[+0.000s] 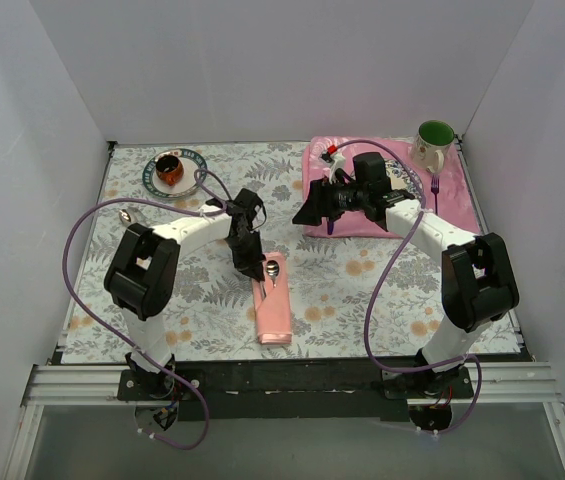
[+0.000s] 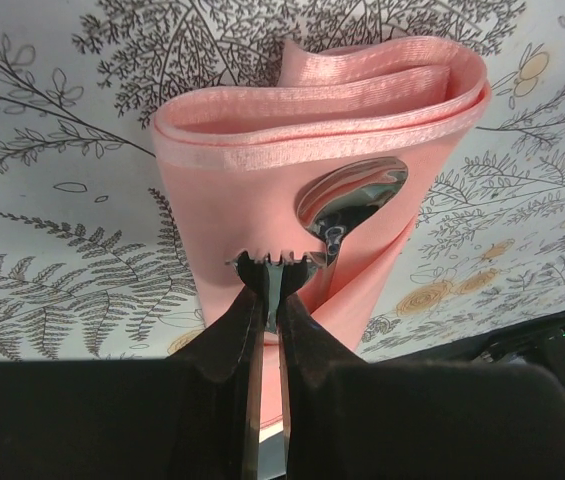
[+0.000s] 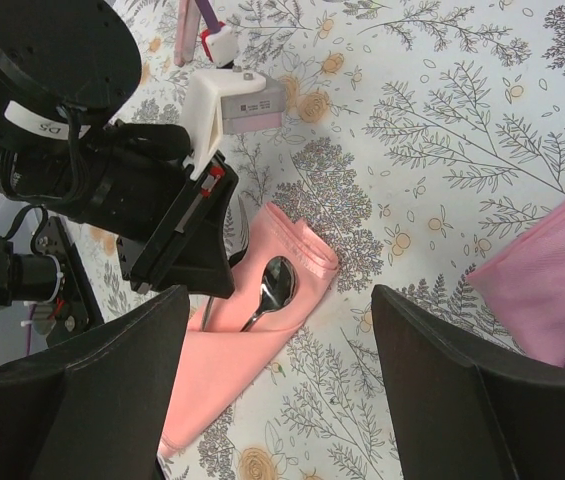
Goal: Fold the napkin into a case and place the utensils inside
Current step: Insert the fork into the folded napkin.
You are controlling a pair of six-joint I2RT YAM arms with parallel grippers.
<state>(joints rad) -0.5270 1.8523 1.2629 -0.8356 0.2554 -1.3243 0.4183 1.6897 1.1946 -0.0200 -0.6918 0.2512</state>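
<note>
"D5", white sticker (image 3: 47, 122) on left arm (image 3: 62, 55)

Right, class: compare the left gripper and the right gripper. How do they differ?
The left gripper is shut on a silver fork; the right gripper is open, holding nothing. The left gripper is down at the pink case, beside the spoon; the right gripper stands apart, by the placemat. Both have black fingers.
</note>
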